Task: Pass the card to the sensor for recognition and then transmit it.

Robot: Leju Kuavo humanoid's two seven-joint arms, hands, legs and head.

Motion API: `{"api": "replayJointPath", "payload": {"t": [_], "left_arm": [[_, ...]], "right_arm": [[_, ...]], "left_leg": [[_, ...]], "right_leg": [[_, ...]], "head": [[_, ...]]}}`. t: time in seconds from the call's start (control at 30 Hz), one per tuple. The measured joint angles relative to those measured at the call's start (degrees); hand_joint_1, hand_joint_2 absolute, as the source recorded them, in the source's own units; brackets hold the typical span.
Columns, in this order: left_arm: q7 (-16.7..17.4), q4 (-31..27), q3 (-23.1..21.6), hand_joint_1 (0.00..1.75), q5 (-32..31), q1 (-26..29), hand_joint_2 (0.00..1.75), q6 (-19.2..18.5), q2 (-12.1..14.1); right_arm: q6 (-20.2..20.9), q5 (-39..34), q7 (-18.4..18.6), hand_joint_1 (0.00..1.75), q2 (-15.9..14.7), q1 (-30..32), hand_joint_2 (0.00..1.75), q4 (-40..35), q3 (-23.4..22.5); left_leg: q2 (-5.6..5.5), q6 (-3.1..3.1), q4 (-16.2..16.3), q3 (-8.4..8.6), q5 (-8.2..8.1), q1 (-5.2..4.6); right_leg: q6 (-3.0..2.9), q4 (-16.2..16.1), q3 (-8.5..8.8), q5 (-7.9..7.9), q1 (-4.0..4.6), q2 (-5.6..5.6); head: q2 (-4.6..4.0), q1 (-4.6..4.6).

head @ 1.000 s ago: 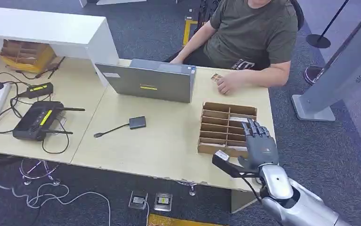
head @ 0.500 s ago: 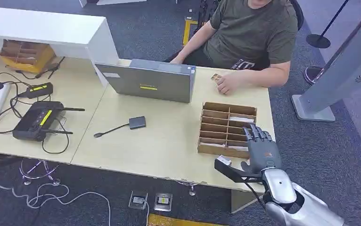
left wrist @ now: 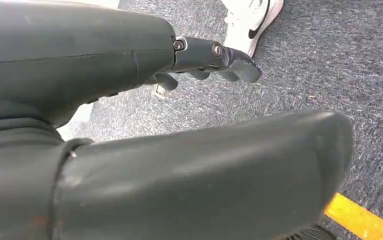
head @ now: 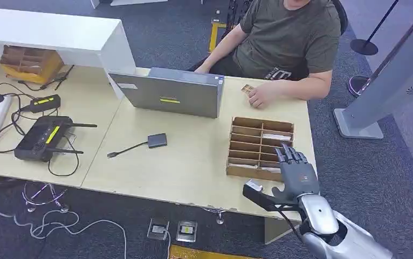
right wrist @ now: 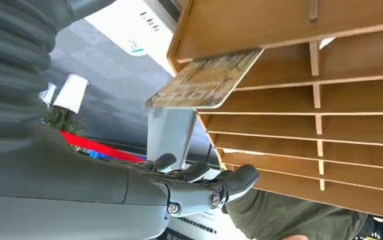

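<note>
A wooden slotted card box [head: 260,145] stands near the table's right front corner. A patterned card [right wrist: 205,82] sticks out of one of its slots, seen close in the right wrist view. My right hand [head: 296,174] hovers at the box's near right corner with fingers [right wrist: 214,185] spread and nothing in them; the card lies in the gap between thumb and fingers. The sensor, a small black reader [head: 157,140] on a cable, lies mid-table to the left of the box. My left hand [left wrist: 209,55] hangs over grey carpet, holding nothing.
A person sits behind the table, their hand [head: 262,95] resting beside a small card [head: 247,88]. A grey laptop [head: 167,91] stands behind the reader. A black router [head: 42,137] and cables lie at the left. The table's front edge [head: 193,200] is just under my right thumb.
My right hand has drawn back a little from the box toward the table's front edge, still empty. Nothing else has moved.
</note>
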Motion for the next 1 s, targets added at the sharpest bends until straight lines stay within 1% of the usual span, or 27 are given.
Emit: {"api": "replayJointPath", "payload": {"t": [0.4,0.43,0.47,1.0], "left_arm": [[0.44,0.00,0.00,0.00,0.00,0.00,0.00,0.04,0.00],[0.44,0.00,0.00,0.00,0.00,0.00,0.00,0.02,0.00],[0.44,0.00,0.00,0.00,0.00,0.00,0.00,0.02,0.00],[0.44,0.00,0.00,0.00,-0.11,0.00,0.00,-0.13,0.31]], "right_arm": [[-0.07,0.02,0.39,0.00,0.33,0.39,1.75,0.00,0.00],[-0.07,0.02,0.39,0.09,0.33,0.41,1.75,0.00,0.00],[-0.07,0.00,0.42,1.75,0.33,0.44,1.75,0.00,0.00],[0.39,0.44,1.25,1.75,0.31,1.14,1.75,0.00,-0.42]], "left_leg": [[0.00,0.00,0.00,0.00,0.00,0.00],[0.00,0.00,0.00,0.00,0.00,0.00],[0.00,0.00,0.00,0.00,0.00,0.00],[0.00,0.00,0.00,0.01,0.00,0.00]], "right_leg": [[0.00,0.00,0.00,0.00,0.00,0.00],[0.00,0.00,0.00,0.00,0.00,0.00],[0.00,0.00,0.00,0.00,0.00,0.00],[0.00,0.00,0.00,0.00,0.00,0.00]], "head": [[0.00,0.00],[0.00,0.00],[0.00,0.00],[0.00,0.02]]}}
